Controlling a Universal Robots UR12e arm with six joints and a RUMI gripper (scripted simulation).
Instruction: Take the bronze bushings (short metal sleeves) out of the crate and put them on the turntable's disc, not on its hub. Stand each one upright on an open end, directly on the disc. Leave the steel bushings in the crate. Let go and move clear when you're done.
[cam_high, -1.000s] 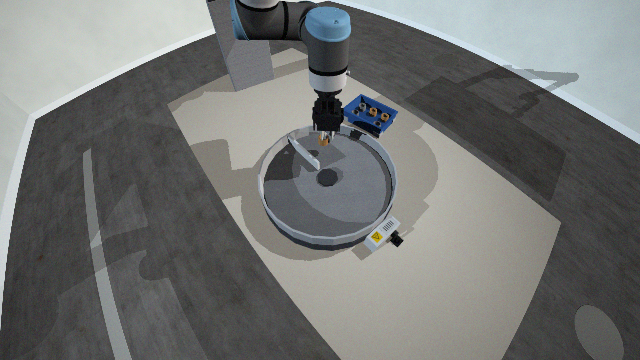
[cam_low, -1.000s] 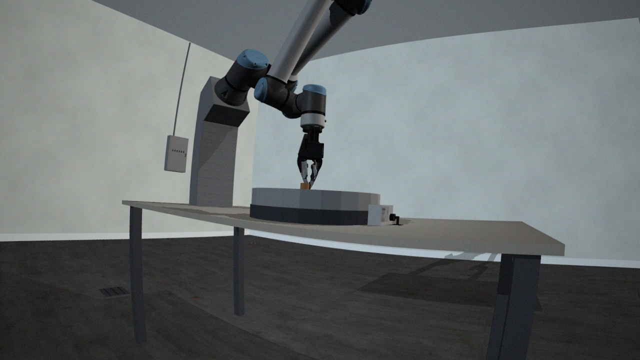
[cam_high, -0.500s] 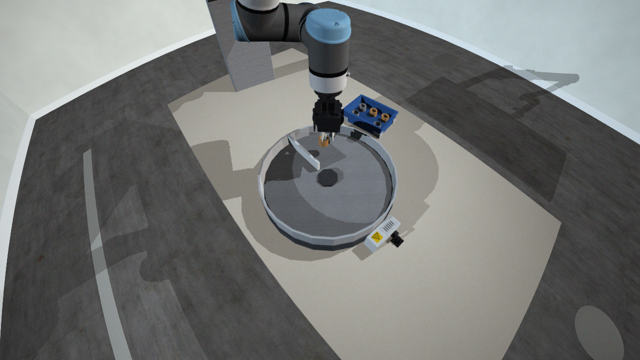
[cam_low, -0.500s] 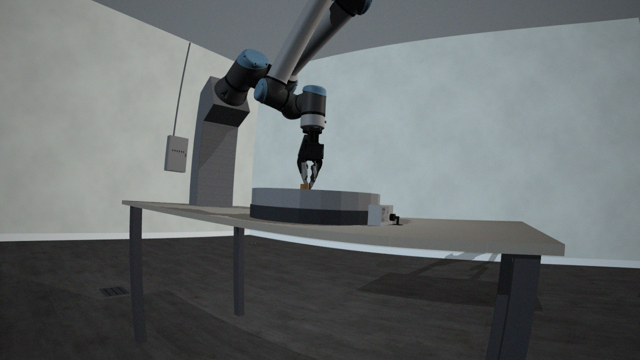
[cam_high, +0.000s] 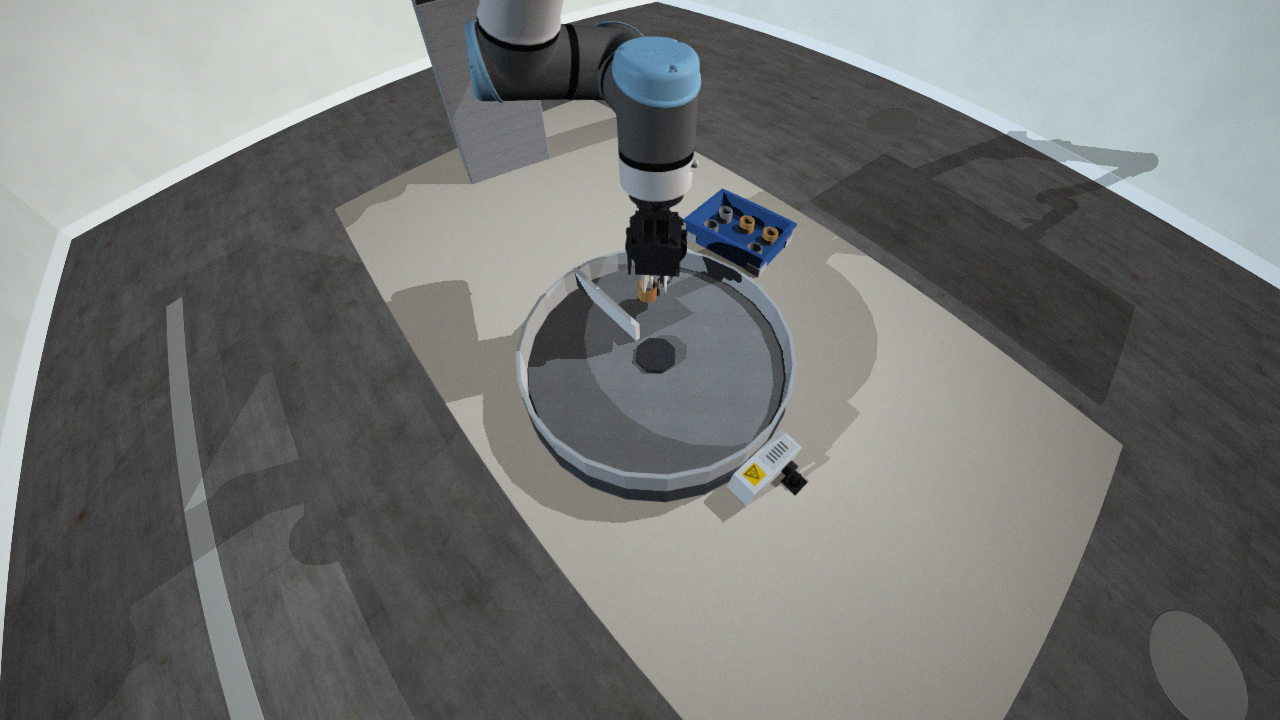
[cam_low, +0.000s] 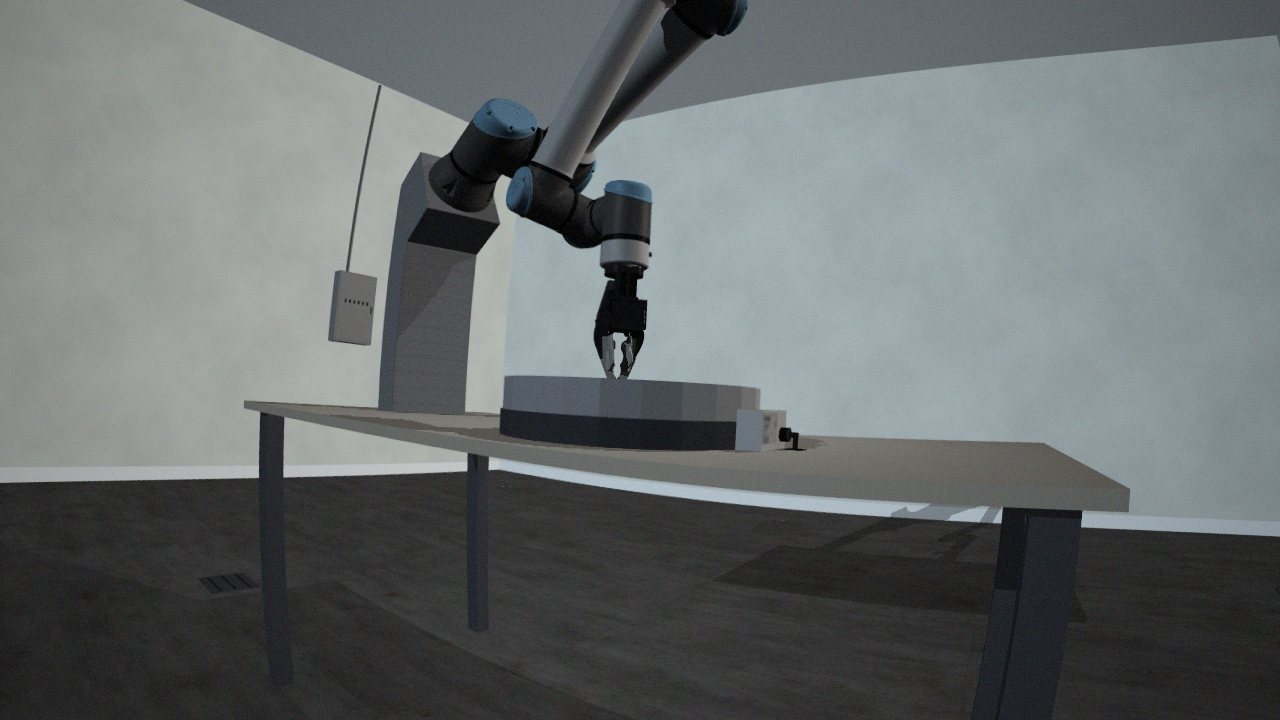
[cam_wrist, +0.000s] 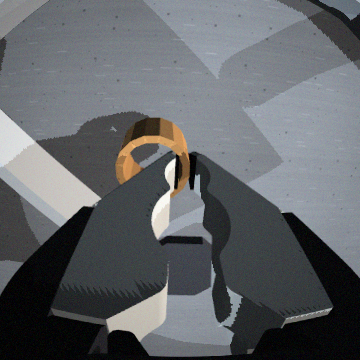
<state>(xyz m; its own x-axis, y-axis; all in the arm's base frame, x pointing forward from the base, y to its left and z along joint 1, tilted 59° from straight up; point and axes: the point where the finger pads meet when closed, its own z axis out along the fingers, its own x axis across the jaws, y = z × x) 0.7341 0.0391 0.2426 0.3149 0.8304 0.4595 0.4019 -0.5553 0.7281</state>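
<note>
Bronze shows between the tips of the gripper: its fingers are clamped on the wall of one bushing, one finger inside the bore and the other outside. That bushing has its open end facing up towards the wrist camera and looks about upright, over the disc at 12 o'clock from the hub, as the top view has it. Whether its lower end touches the disc I cannot tell; in the exterior view the rim hides it. By the same clock, the blue crate sits outside the rim at 1 o'clock. Two bronze bushings are in it, one near the middle and one at the crate's 3 o'clock. With them are three steel bushings, at the crate's 10, 9 and 5 o'clock. A pale vane runs from the rim at 11 o'clock in towards the hub, near the held bushing. Between 4 and 5 o'clock a white box with a yellow warning label stands just beside the rim.

The hand has sunk lower — the bronze bushing with it.
</note>
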